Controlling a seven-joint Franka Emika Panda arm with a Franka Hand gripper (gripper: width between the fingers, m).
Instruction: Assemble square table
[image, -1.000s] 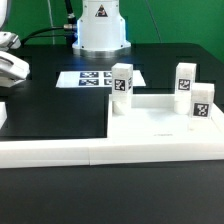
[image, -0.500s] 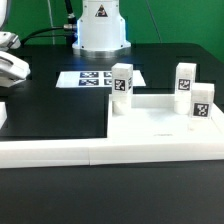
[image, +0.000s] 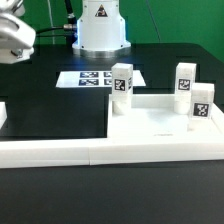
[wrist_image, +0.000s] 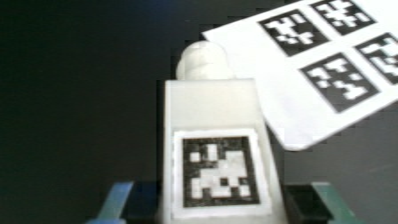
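Note:
The white square tabletop slab lies flat at the exterior view's right. Three short white tagged legs stand upright at its corners: one at the far left corner, one at the far right, one nearer on the right. My gripper hangs raised at the far left of the exterior view, well away from the slab. In the wrist view it is shut on a fourth white leg, tag facing the camera, rounded end pointing away from the fingers.
The marker board lies behind the slab and shows past the held leg in the wrist view. A long white border bar runs along the front. The robot base stands at the back. A white piece shows at the left edge.
My gripper has risen from low at the exterior view's left to higher up. The slab and its three legs have not moved.

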